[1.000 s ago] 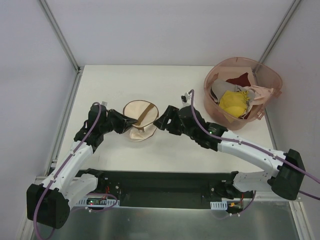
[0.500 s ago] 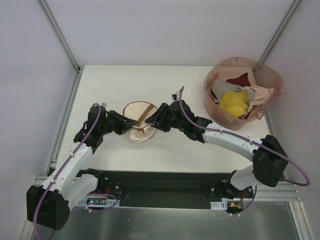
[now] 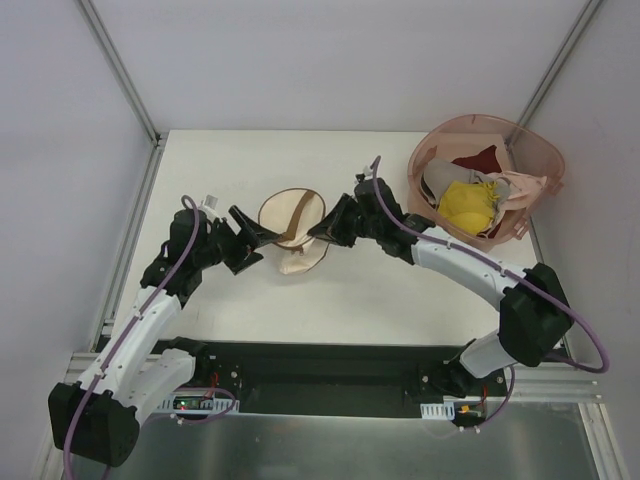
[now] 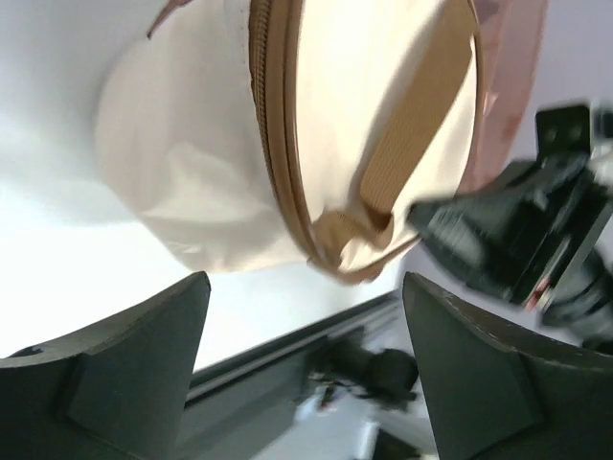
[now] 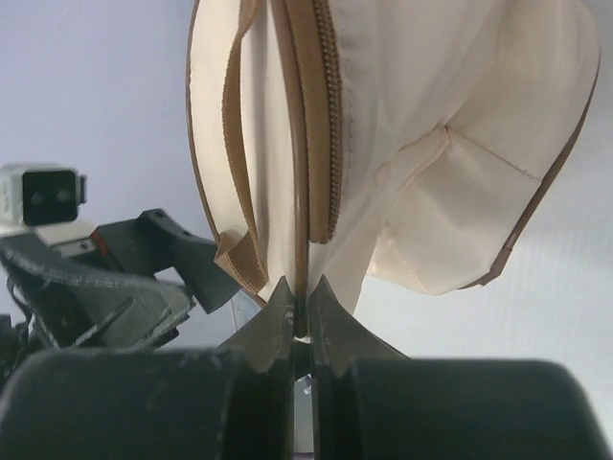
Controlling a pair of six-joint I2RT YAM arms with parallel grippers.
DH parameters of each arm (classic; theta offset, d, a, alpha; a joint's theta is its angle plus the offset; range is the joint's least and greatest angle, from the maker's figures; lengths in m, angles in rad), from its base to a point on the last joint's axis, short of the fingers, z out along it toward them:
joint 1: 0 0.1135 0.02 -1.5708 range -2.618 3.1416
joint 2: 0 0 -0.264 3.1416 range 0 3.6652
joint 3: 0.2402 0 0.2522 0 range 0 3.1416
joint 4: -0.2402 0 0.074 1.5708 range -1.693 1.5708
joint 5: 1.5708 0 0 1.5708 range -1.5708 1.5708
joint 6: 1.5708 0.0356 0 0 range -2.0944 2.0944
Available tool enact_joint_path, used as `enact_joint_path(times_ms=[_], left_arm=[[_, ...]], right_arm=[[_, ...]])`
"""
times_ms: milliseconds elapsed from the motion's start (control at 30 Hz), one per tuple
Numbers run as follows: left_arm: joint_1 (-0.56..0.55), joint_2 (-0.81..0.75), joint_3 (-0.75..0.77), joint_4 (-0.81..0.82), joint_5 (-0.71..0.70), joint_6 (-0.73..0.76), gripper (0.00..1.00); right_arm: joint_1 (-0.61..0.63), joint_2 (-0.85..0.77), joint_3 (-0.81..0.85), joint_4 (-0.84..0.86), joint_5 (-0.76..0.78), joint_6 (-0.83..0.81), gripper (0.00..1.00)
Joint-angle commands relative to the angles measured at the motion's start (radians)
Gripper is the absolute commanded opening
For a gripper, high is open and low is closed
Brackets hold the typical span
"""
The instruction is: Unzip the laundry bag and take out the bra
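Seen from above: the laundry bag (image 3: 293, 225) on the white table (image 3: 300, 305), a little toward 9 o'clock from the table's middle. Tipped up on its side, with the round cream face and its brown strap (image 3: 296, 222) turned to the camera. Soft cream cloth bunched below, at the bag's 6 o'clock.

At the bag's 3 o'clock, the right gripper (image 3: 318, 232), squeezed tight on the bag's brown edge. Seen from the right wrist: two dark fingers (image 5: 278, 321) pressed together at 6 o'clock, pinching a thin brown bit of trim on the bag (image 5: 412, 134). Just above the pinch, the zipper (image 5: 326, 144), running up toward 12 o'clock. Closed along the part in view.

At the bag's 8 o'clock, the left gripper (image 3: 258, 240), spread wide and holding nothing. Very near the bag, but hard to tell from above whether touching. Seen from the left wrist: one finger at 7 o'clock, the other at 5 o'clock, well apart. Bag (image 4: 220, 144) up at 12 o'clock, past the fingertips and not between them. Right gripper (image 4: 450, 225) blurry at 3 o'clock, at the bag's edge.

At the table's 2 o'clock corner, a big pink basket (image 3: 540, 165). Inside, a yellow garment (image 3: 465, 205) and a dark red cloth (image 3: 478, 160).
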Motion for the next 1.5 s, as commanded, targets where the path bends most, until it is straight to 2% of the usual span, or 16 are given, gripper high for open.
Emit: enact_joint_path(times_ms=[0,133,267,400,500,633,933,1300,1467], left_arm=[[0.002,-0.054,0.069,-0.079,0.037,0.429,0.81],[-0.04,-0.114,0.04,-0.087,0.049,0.552,0.78],[-0.223,-0.14,0.049,-0.065,-0.056,0.686,0.73],[-0.334,-0.045,0.107,-0.07,-0.095,0.746,0.66],[-0.4,0.007,0.144,-0.082,-0.19,0.773,0.66],[-0.448,0.076,0.186,-0.084,-0.247,0.79,0.65],[-0.452,0.114,0.192,-0.033,-0.382,0.807,0.57],[-0.452,0.163,0.161,0.1,-0.285,0.763,0.51],[-0.452,0.193,0.166,0.107,-0.281,0.752,0.44]], right_arm=[[-0.089,0.015,0.075,-0.116,-0.172,0.015,0.01],[-0.14,0.047,0.069,-0.13,-0.261,0.069,0.01],[-0.151,0.072,0.051,-0.104,-0.296,0.132,0.01],[-0.151,0.086,0.028,-0.076,-0.31,0.184,0.01],[-0.151,0.089,0.017,-0.067,-0.316,0.202,0.01],[-0.152,0.086,0.014,-0.058,-0.324,0.211,0.01],[-0.156,0.089,0.009,-0.039,-0.339,0.219,0.01],[-0.157,0.099,0.009,-0.012,-0.353,0.241,0.01],[-0.16,0.099,0.009,-0.004,-0.357,0.247,0.01]])
